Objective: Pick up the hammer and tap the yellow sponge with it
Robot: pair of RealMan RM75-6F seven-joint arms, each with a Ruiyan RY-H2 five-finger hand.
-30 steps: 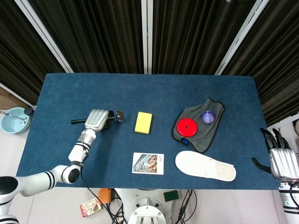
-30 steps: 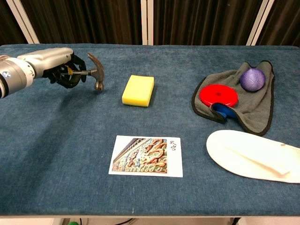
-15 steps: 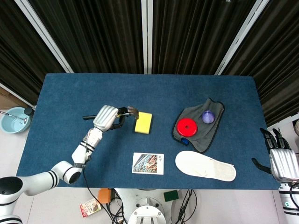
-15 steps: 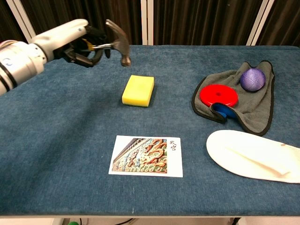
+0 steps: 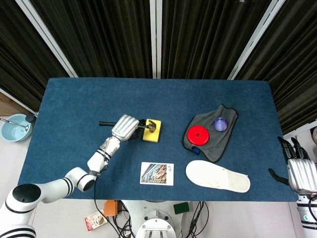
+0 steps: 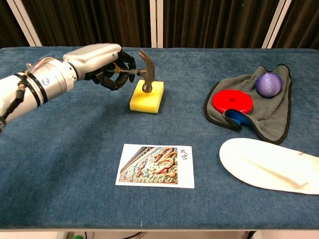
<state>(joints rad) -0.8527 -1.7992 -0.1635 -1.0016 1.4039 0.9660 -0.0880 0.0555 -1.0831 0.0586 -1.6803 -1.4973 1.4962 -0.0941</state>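
The left robot hand holds the hammer by its handle, fingers curled round it, and the hammer's head rests on, or is just touching, the top of the yellow sponge, which lies on the blue counter a little left of centre. This looks like the tap itself. To do it well, the strike should be light and land squarely on the middle of the sponge's top, with the face of the head flat rather than on an edge, since a soft sponge will give and may slide or tip if hit near its rim; the handle should be kept firmly gripped so the head does not twist, and the lift afterwards should be straight up. The right robot hand sits well apart, off the right near corner of the counter, fingers spread and holding nothing. Near the sponge, toward the front, lies a picture card. Well to the right are a grey cloth bearing a red disc and a purple ball, and nearer still a white slipper. None of these stands in the hammer's way, and the space around the sponge is free for the swing.
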